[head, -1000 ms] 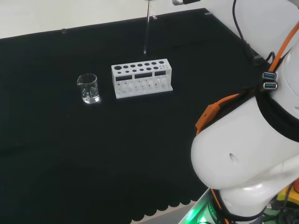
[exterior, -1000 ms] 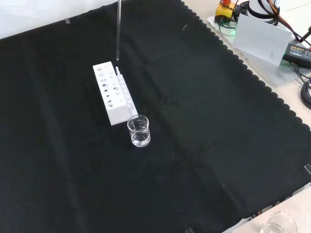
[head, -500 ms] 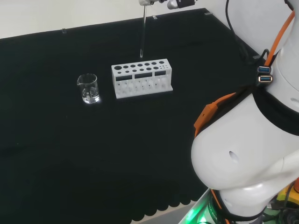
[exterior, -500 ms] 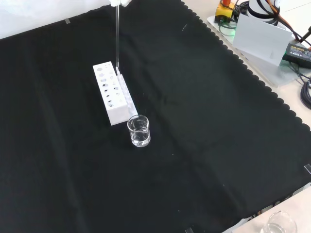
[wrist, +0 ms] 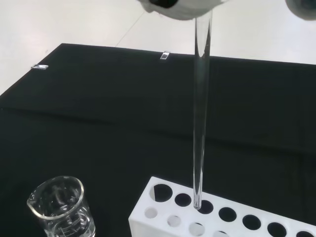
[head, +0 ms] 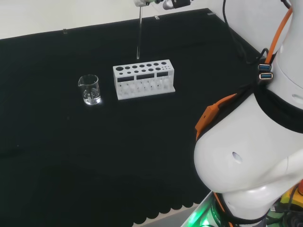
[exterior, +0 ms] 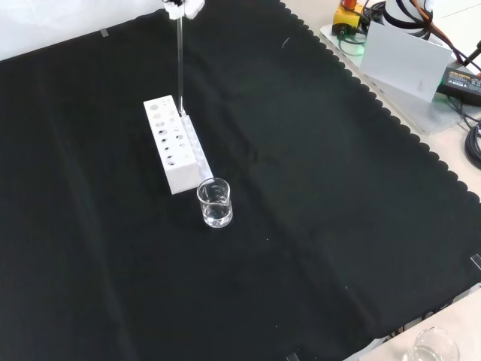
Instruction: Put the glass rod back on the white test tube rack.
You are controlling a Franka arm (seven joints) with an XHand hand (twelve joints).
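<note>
The white test tube rack (head: pixel 143 78) (exterior: pixel 173 146) (wrist: pixel 232 220) stands on the black cloth with its rows of holes facing up. The clear glass rod (head: pixel 139 33) (exterior: pixel 180 64) (wrist: pixel 200 118) hangs nearly upright over it, pinched at its top end by the hand (head: pixel 142 2) (exterior: pixel 183 6) (wrist: pixel 177 7). In the wrist view the rod's lower tip shows against one hole in the rack's back row; it has not entered the hole. In the front view the tip lies along the rack's far right edge.
A small glass beaker (head: pixel 89 90) (exterior: pixel 215 203) (wrist: pixel 61 211) with a little liquid stands beside one end of the rack. The arm's white links (head: pixel 251 161) take up the head view's right. Another glass vessel (exterior: pixel 432 349) and a white box (exterior: pixel 402 54) lie off the cloth.
The hand has carried the rod leftward in the head view and lowered it, but the tip is still short of the rack's top. Rack and beaker have not moved.
</note>
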